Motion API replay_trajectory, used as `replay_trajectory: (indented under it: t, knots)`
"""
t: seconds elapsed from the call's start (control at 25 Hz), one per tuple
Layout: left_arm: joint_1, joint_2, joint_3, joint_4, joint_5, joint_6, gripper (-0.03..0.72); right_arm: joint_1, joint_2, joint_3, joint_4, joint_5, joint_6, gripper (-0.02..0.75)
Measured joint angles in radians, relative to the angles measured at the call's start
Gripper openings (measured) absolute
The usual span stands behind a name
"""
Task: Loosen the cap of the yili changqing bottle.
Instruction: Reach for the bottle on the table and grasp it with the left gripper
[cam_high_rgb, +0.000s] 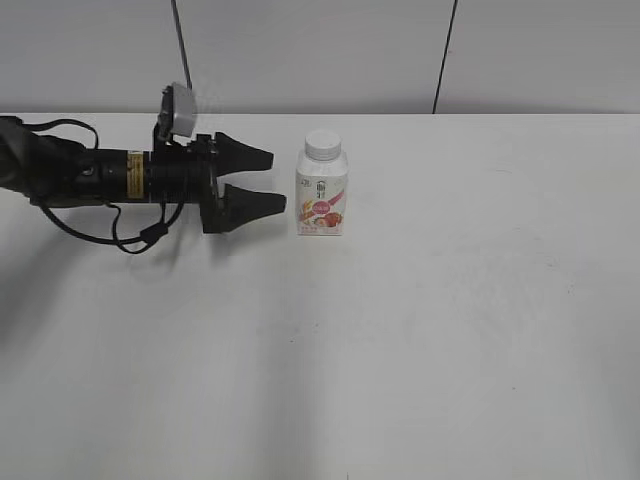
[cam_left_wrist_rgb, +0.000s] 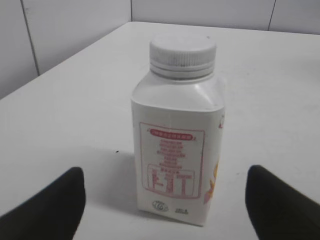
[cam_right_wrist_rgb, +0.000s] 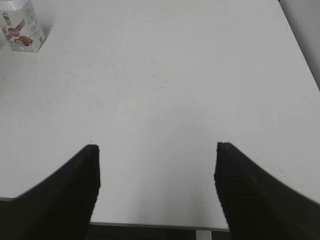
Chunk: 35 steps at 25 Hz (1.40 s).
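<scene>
Spread wide and holding nothing, the right gripper (cam_right_wrist_rgb: 156, 150) sits at the near edge of the white table (cam_high_rgb: 450, 330); in its wrist view the two dark fingers (cam_right_wrist_rgb: 65, 195) frame bare tabletop, and it does not appear in the exterior view. From there the yili changqing bottle (cam_right_wrist_rgb: 22, 25) shows only as a small shape at the far left, well apart from this gripper.

Farther in, on the left side of the scene, the left gripper (cam_high_rgb: 278, 181) reaches in level with the table, its black arm (cam_high_rgb: 90, 175) stretching from the left edge with a cable looping beneath. Its jaws also stand apart, with nothing between them. The tips point right, toward the bottle, and stop just short of it; a narrow gap remains in the exterior view.

Just right of those tips, the yili changqing bottle (cam_high_rgb: 322, 197) stands upright on the table, toward the far side and midway from left to right. Its pink-red fruit label faces the near side, while the left wrist view shows a side panel of small red print. The cap (cam_left_wrist_rgb: 183, 53) sits on the neck, white and ribbed, untouched by either gripper.

Beyond the table's far edge rises a pale panelled wall (cam_high_rgb: 320, 50).
</scene>
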<state>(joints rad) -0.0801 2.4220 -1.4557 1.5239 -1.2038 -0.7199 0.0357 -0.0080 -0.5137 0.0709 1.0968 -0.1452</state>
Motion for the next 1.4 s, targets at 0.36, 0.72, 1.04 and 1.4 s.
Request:
replay_trajectory:
  t: [0.36, 0.72, 1.04, 1.4]
  knots:
    - [-0.080, 0.100, -0.157, 0.029, -0.001, -0.104, 0.592, 0.000, 0.000, 0.000, 0.000, 0.000, 0.000, 0.563]
    - [-0.124, 0.175, -0.255, 0.035, -0.001, -0.149, 0.590, 0.000, 0.000, 0.000, 0.000, 0.000, 0.000, 0.563]
    - [-0.148, 0.220, -0.342, 0.036, -0.002, -0.207, 0.585, 0.000, 0.000, 0.000, 0.000, -0.001, 0.000, 0.563]
    - [-0.150, 0.226, -0.348, 0.036, 0.003, -0.211, 0.439, 0.000, 0.000, 0.000, 0.000, -0.001, 0.000, 0.563]
